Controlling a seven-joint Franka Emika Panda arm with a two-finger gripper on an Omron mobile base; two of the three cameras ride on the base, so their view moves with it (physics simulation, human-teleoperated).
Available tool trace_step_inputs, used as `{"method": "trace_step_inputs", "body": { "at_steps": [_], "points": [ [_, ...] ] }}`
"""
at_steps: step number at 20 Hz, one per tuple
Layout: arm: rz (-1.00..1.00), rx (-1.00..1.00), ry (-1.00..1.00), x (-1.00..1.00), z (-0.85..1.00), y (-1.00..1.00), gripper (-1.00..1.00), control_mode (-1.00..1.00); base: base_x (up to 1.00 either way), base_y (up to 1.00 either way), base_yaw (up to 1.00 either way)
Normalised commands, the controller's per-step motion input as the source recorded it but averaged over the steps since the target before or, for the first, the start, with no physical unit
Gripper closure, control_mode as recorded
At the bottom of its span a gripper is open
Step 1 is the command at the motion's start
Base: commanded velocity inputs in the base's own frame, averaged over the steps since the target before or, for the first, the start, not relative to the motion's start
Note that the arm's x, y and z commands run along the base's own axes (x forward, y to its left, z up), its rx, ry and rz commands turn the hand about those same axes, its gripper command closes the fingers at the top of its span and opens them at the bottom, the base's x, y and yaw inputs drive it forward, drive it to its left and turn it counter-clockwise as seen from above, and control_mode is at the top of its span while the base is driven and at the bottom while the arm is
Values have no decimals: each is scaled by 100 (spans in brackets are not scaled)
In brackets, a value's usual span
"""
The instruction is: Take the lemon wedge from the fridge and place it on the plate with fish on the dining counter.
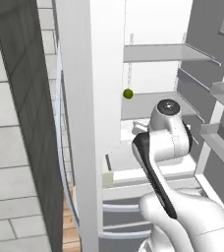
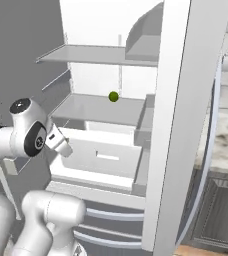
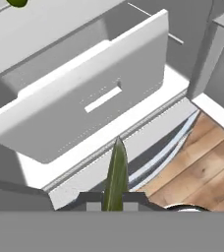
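Lemon wedge [image 3: 116,177] stood pinched upright in the clenched end effector [image 3: 115,203], in front of the white drawer [image 3: 92,98] of the open fridge [image 1: 92,123], wood floor [image 3: 202,167] beyond.

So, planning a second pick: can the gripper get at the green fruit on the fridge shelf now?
Reaching it, probably yes: nothing stands before the fruit on its shelf. Grasping it, likely no: the gripper is shut on the wedge.
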Motion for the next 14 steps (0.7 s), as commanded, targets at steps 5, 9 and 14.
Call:
{"method": "trace_step_inputs", "body": {
  "at_steps": [5,9,14],
  "points": [
    [0,0,0,0,0,0,100,100,-100,29,-11],
    [0,0,0,0,0,0,100,100,-98,24,-50],
    [0,0,0,0,0,0,100,100,-83,31,-61]
  ]
}}
